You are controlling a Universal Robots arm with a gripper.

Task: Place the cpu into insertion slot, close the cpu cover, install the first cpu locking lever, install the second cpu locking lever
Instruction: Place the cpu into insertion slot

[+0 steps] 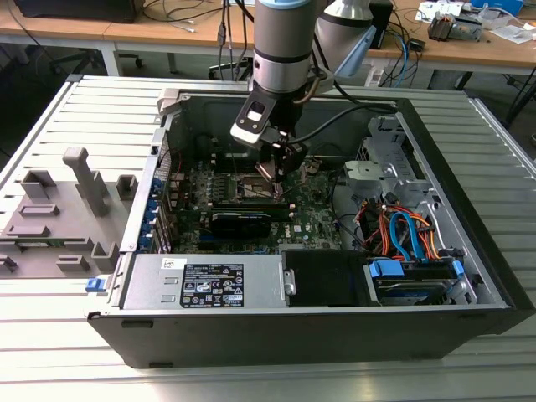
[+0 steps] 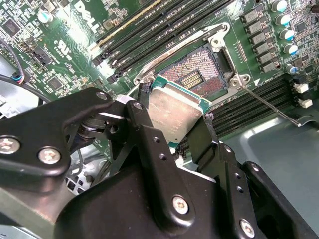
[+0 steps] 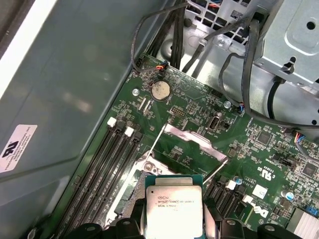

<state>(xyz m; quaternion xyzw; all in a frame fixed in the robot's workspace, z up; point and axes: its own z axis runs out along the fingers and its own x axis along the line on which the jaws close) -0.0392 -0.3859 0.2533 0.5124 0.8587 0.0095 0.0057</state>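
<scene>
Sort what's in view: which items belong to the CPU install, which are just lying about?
Job:
gripper, shut on the cpu
insertion slot, bare
cpu cover, raised
locking lever, swung out

Lying about:
memory slots
coin battery
orange and blue cables
grey fixture

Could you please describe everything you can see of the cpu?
The cpu is a small flat square chip with a silvery-grey metal top that bears print, and a green edge showing round it. The gripper holds it by two opposite sides between black fingers. It sits above the board beside the open insertion slot, not yet seated.
</scene>
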